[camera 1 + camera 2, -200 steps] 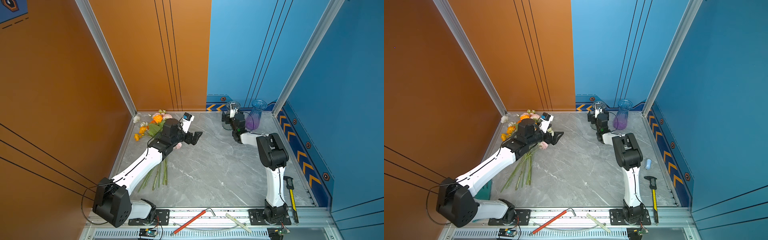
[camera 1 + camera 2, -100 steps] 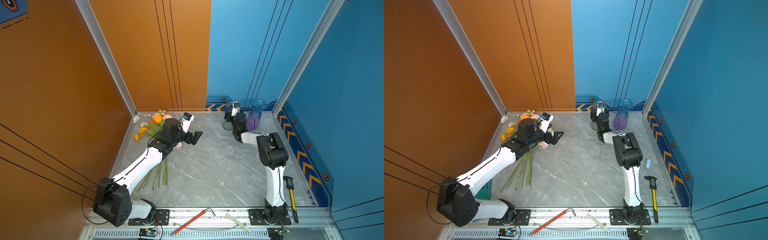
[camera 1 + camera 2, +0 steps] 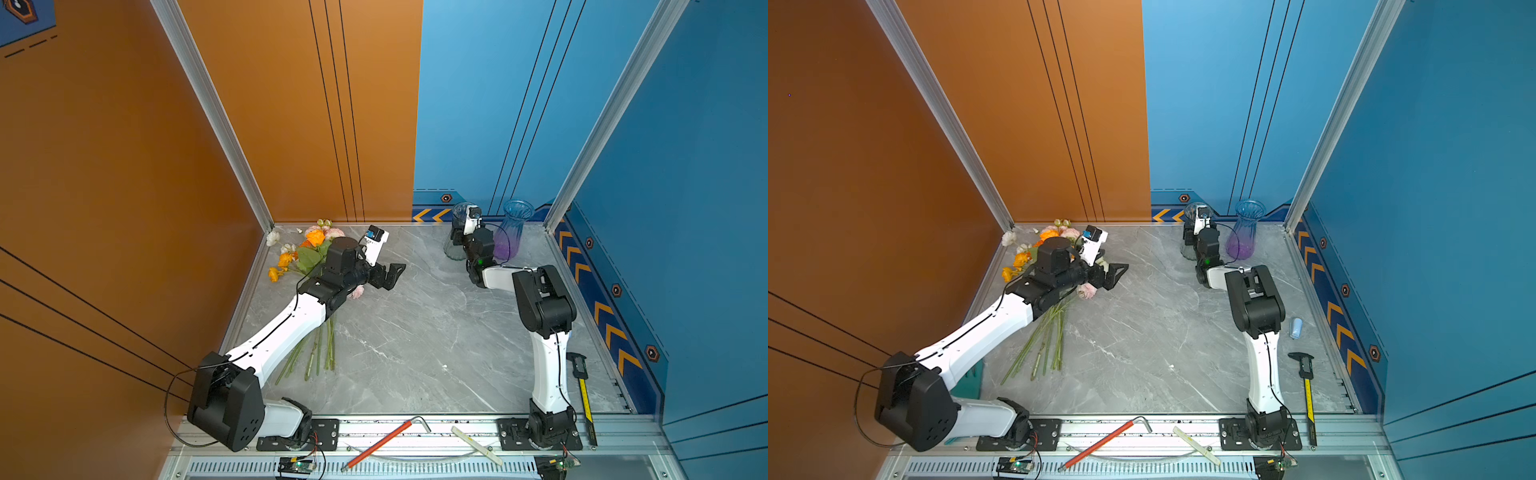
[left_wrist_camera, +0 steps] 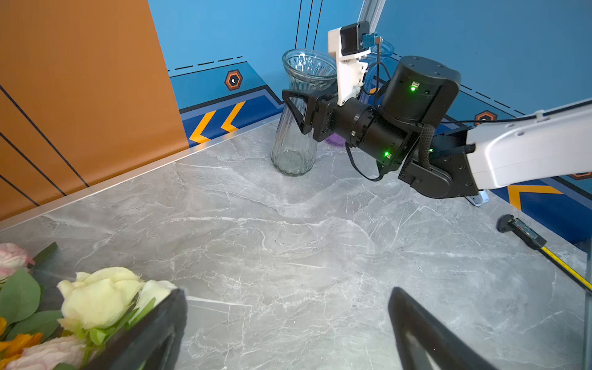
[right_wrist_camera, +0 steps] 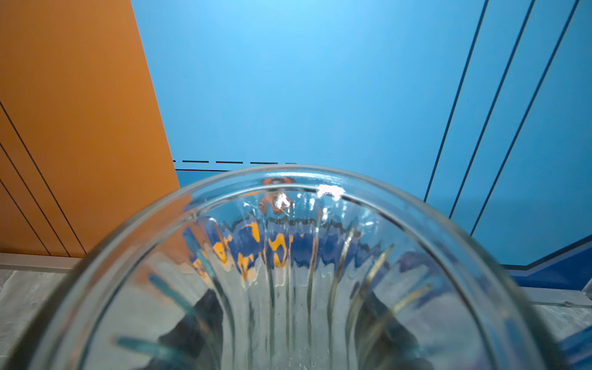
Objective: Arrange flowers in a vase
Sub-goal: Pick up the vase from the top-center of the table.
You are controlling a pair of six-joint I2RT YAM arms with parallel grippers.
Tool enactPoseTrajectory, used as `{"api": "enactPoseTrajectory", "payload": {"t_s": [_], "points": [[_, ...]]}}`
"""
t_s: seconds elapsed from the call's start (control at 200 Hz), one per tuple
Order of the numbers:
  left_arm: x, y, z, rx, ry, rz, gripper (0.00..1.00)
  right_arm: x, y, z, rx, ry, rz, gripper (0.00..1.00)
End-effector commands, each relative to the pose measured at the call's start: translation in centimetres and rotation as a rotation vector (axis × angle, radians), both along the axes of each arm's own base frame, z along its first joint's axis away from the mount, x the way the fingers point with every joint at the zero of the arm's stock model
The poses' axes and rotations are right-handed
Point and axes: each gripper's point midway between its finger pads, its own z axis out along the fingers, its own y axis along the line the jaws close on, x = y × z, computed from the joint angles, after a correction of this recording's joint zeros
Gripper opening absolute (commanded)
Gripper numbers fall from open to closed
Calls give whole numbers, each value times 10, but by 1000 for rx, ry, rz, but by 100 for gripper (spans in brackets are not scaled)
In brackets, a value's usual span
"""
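Left wrist view: right gripper (image 4: 300, 107) pinches clear vase (image 4: 292, 152); flowers (image 4: 96, 298) beside spread left gripper (image 4: 286, 296).

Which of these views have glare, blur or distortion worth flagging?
Right wrist view: the clear vase fills the lower frame, its ribbed glass warping the wall chevrons behind it, with a glare spot on the rim. Left wrist view: the left claw's fingers are blurred at the frame's edge; the vase beyond is sharp. Both top views: evenly lit, soft shadows.

you can't see the middle of the flowers (image 3: 309, 257) under your left arm (image 3: 291, 324); the right wrist view's edge cuts off the clear vase (image 5: 288, 272)
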Motion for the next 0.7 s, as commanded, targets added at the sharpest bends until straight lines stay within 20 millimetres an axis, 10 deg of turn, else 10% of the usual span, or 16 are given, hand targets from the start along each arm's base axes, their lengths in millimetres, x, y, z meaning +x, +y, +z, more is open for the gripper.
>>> {"api": "enactPoseTrajectory", "payload": {"t_s": [0.0, 0.395, 0.696], "points": [[2, -2, 14, -33, -20, -14, 98, -4, 3, 9, 49, -73, 32, 47], [2, 1, 19, -40, -30, -5, 98, -34, 40, 61, -9, -148, 163, 39], [6, 21, 38, -80, -51, 61, 98, -111, 93, 124, -8, -180, 337, 37]]}}
